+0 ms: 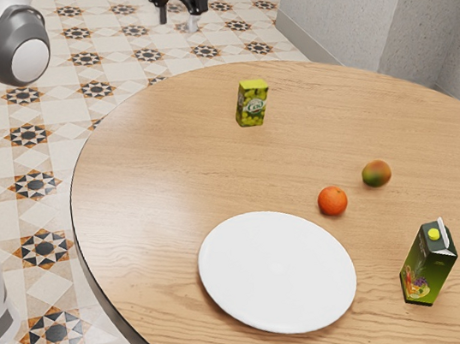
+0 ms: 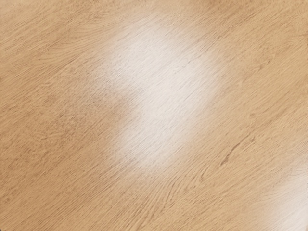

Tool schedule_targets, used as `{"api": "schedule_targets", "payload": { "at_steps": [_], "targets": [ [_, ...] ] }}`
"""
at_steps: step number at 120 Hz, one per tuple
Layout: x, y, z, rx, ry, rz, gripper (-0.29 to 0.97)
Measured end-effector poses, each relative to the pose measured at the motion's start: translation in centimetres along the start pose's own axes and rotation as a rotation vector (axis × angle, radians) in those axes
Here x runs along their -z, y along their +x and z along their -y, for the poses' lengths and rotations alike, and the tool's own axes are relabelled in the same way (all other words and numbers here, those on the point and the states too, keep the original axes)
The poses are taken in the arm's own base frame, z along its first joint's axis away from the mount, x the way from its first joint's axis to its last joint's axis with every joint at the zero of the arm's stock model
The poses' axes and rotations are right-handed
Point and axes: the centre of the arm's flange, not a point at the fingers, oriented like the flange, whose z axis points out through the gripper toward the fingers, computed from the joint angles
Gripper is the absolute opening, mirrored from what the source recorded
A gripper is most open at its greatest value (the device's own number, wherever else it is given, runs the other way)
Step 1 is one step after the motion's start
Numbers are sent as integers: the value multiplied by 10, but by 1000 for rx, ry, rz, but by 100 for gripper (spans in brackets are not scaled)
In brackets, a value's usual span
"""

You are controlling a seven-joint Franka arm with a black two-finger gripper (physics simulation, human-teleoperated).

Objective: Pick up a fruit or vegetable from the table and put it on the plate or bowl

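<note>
Exterior view: tool (image 1: 178, 15) at the top centre of the frame, seen against the tiled floor (image 1: 92, 63), fingers spread, nothing between them. Arm (image 1: 11, 40) entering from the upper left. Round wooden surface (image 1: 169, 172) across the middle and right of the frame. White plate (image 1: 277, 270) low in the centre, lying flat and bare. Orange (image 1: 332, 200) just beside the plate's upper right rim, apart from it, resting on the surface. Red-green fruit (image 1: 376, 173) near the orange, further right and slightly higher in the frame, also on the surface. Green box (image 1: 252, 102) upright in the upper middle, well apart from both fruits. Juice carton (image 1: 428, 263) upright at the lower right, near the plate's right rim. Wrist view: bare wood grain of the surface (image 2: 57, 144) with a pale sheen (image 2: 159, 96) near the centre. Judged from this, hand somewhere over the surface, with neither fruit nor plate beneath it. Progress, as judged: nothing done yet. No fruit grasped or lifted, none on the plate. Remaining: choose a fruit, the orange looking the shorter carry; bring the spread tool over and down around it; close, lift, move above the plate, release. Point to watch: both fruits round and liable to roll if nudged off centre.
</note>
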Motion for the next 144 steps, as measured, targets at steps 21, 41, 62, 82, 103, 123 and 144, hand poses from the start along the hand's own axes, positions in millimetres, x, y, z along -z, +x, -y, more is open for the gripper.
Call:
{"api": "schedule_targets", "payload": {
  "at_steps": [21,41,62,82,103,123,144],
  "targets": [
    [7,8,0,-5,-2,-75,66],
    [56,-12,-7,-41,-12,-196,66],
    [101,-51,-112,-247,-15,-307,67],
    [12,-88,-310,-550,-28,-139,66],
    [-100,-104,-399,-632,237,-62,66],
    [-152,-71,-407,-625,252,-167,66],
    [-199,-35,-402,-616,166,-283,66]
  ]
}}
